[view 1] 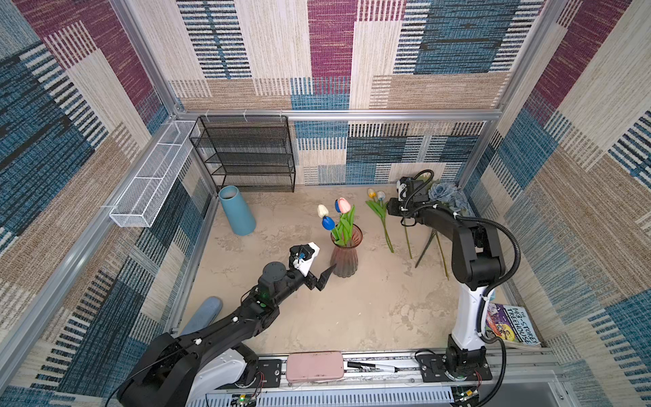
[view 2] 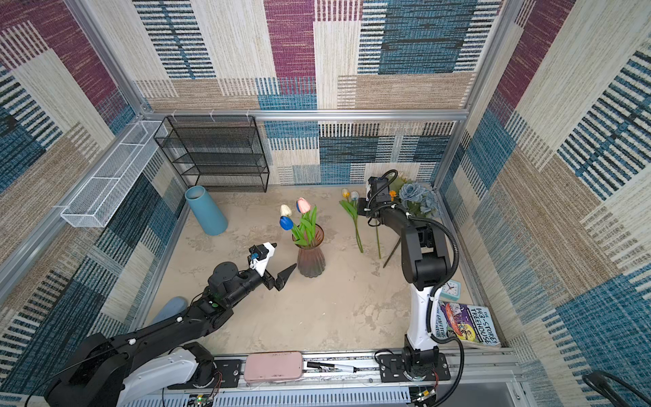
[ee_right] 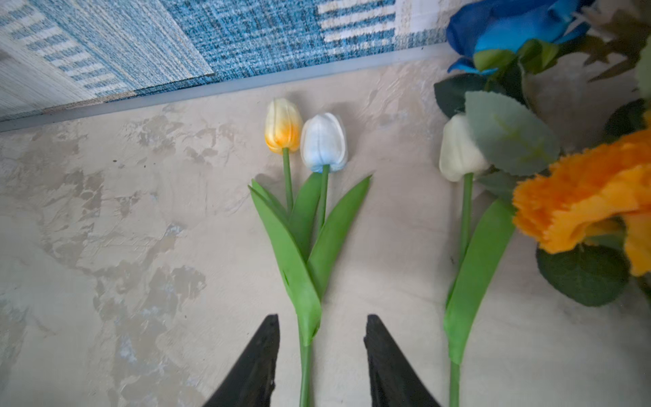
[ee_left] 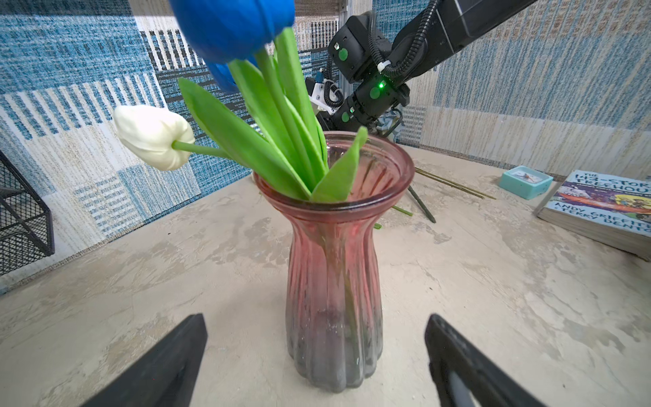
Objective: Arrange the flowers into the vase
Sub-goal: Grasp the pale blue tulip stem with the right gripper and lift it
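The pink ribbed glass vase [view 1: 345, 259] [view 2: 310, 260] [ee_left: 334, 275] stands mid-table holding a blue tulip [view 1: 328, 222], a white tulip [view 1: 322, 210] and a pink tulip [view 1: 344, 204]. My left gripper [view 1: 322, 269] [ee_left: 315, 317] is open just in front of the vase, with nothing held. At the back right lie a yellow tulip [ee_right: 283, 127] and a pale-blue tulip [ee_right: 324, 141]. Their shared stem [ee_right: 305, 366] runs below the parted jaws of my right gripper [ee_right: 321, 317], which do not touch it. Beside them lie a white tulip [ee_right: 458, 151], an orange flower [ee_right: 591, 201], a deep-blue rose [ee_right: 510, 28] and dusty-blue roses [view 1: 444, 193].
A blue cylindrical vase [view 1: 236, 211] and a black mesh shelf [view 1: 246, 155] stand at the back left, with a white wire basket [view 1: 151, 183] on the left wall. A book [view 1: 510, 324] and a teal clock [view 2: 451, 290] lie front right. On the front rail are a pink case [view 1: 314, 366] and a marker [view 1: 373, 367].
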`<state>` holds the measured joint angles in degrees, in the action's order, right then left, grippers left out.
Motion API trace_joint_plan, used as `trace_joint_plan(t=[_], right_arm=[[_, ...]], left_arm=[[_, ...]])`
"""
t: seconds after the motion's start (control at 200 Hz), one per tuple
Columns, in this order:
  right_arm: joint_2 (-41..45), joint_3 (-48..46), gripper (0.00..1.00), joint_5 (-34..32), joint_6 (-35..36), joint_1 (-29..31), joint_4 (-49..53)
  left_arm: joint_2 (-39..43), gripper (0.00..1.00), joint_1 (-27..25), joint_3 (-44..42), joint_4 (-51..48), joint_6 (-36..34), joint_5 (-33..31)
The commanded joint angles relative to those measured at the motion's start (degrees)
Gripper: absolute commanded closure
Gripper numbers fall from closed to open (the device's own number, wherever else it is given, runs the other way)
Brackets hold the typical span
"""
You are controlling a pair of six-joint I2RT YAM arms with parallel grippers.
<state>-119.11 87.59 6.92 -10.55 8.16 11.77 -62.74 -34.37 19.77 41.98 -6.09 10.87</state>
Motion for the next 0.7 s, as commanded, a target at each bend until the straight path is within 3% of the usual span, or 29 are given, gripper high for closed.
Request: trace_joint_plan(t=[0.0, 0.305, 0.691], right_arm=[[-2.1, 1.2, 0.60, -0.9, 0.7, 0.6, 1.7], [-6.6, 3.3, 0.64, 0.3, 1.6, 1.9, 3.7], [-8.1, 5.2, 0.88, -0.7, 1.7, 2.5, 4.8]], left_arm=[[0.0, 0.01, 0.0, 0.6, 2.1, 0.2, 0.7], [0.2, 0.01, 0.0, 0.5, 1.4, 0.1, 0.2], [-0.1, 0.01, 0.0, 1.1, 1.1, -0.2, 0.3]])
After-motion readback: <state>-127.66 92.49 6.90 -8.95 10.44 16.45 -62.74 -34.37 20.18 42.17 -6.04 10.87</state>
